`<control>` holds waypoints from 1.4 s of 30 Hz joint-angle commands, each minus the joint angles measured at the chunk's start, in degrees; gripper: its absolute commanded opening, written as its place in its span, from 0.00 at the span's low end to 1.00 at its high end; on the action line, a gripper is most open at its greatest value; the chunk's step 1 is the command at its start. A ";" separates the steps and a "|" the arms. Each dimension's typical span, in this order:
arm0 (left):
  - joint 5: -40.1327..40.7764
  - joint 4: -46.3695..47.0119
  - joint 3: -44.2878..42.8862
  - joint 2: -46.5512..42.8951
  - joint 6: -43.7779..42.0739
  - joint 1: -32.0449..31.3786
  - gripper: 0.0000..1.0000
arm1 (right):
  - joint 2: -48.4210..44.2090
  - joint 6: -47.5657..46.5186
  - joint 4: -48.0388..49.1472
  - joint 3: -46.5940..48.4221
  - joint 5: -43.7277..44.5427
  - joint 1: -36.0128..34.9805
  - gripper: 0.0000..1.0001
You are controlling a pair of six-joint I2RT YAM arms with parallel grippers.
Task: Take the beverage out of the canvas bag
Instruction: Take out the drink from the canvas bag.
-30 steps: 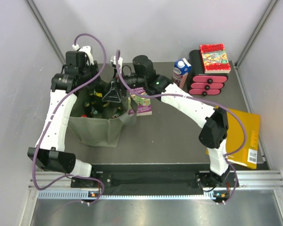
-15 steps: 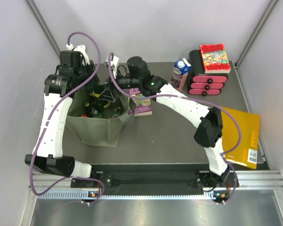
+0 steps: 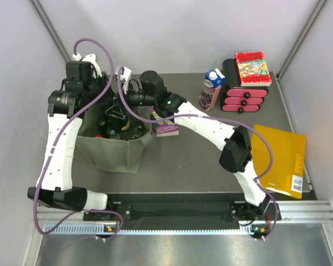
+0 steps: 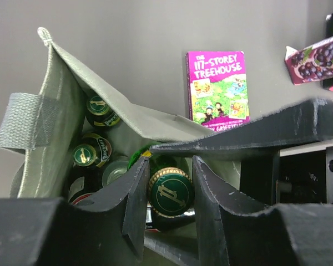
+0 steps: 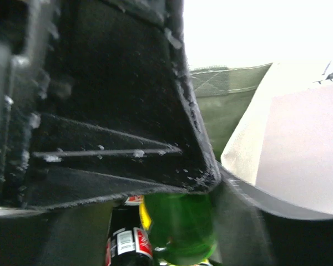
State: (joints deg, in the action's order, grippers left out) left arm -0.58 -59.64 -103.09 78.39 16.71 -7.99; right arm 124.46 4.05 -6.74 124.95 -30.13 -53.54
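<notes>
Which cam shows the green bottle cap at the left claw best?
Left wrist: the green bottle cap sits sharp and centred in the left claw, inside the canvas bag. Top external shows only tiny bottle tops, hard to tell apart. Right wrist shows a blurred green bottle body, no cap.

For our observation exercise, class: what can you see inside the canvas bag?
Several capped glass bottles, one green-capped bottle between the left fingers. The cloth of the canvas bag and the fingers hide their lower parts and the floor.
</notes>
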 commanded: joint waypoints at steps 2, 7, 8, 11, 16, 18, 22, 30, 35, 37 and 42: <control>-2.58 6.81 -4.66 -3.51 3.24 -0.27 0.00 | 1.48 0.52 2.08 1.79 1.83 -1.13 0.54; -2.94 6.55 -6.42 -2.98 5.26 -0.27 0.00 | 0.96 0.51 4.28 0.13 1.48 -1.22 0.36; -3.11 6.38 -6.86 -2.89 5.70 -0.27 0.00 | 0.43 0.78 4.89 -0.40 1.48 -1.13 0.36; -3.29 6.02 -7.83 -2.54 7.28 -0.27 0.00 | 0.08 2.09 6.30 -1.19 0.87 -1.04 0.41; -3.64 5.85 -8.18 -2.72 10.35 -0.27 0.00 | 0.25 6.39 11.05 -1.99 0.77 -0.25 0.50; -3.81 5.76 -8.09 -2.72 11.67 -0.27 0.00 | 0.43 7.72 12.27 -1.99 0.77 0.10 0.52; -3.82 5.50 -8.01 -2.98 12.64 -0.27 0.00 | 0.43 9.13 13.51 -2.42 0.77 0.63 0.47; -3.82 5.76 -9.85 -3.07 15.36 -0.27 0.00 | -0.89 10.62 16.05 -4.01 -0.63 1.24 0.04; -4.34 5.67 -10.73 -3.07 17.48 -0.27 0.39 | -1.85 12.64 18.08 -3.92 -2.38 2.30 0.00; -4.17 5.67 -10.29 -3.33 18.09 -0.27 0.50 | -2.03 12.91 18.87 -3.66 -3.09 2.47 0.00; -5.31 6.37 -8.80 -3.86 19.23 -0.27 0.58 | -2.47 13.43 19.57 -3.39 -4.23 2.74 0.00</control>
State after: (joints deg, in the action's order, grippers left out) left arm -3.16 -58.57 -110.37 76.99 33.15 -8.03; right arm 125.05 15.14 7.07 119.98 -32.86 -51.22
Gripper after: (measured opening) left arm 0.557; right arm 0.456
